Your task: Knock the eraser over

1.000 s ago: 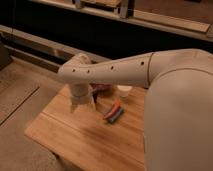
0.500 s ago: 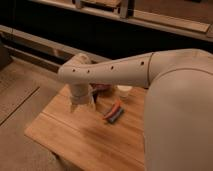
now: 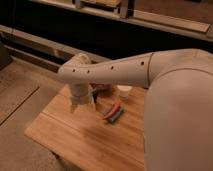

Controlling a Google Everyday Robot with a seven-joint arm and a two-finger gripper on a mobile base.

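My white arm [image 3: 115, 72] reaches from the right across a small wooden table [image 3: 75, 135]. The gripper [image 3: 81, 104] hangs from the wrist and points down over the table's back left part, well above the surface. The eraser does not show; the wrist and gripper cover the spot behind them. Just right of the gripper there is a dark reddish patch [image 3: 101, 90], partly hidden by the arm, and I cannot tell what it is.
A small white cup [image 3: 123, 91] stands at the back of the table. An orange and dark-blue stick-like pair [image 3: 114, 112] lies near the middle. My large white body [image 3: 180, 125] fills the right. A dark shelf wall [image 3: 100, 30] runs behind; floor lies to the left.
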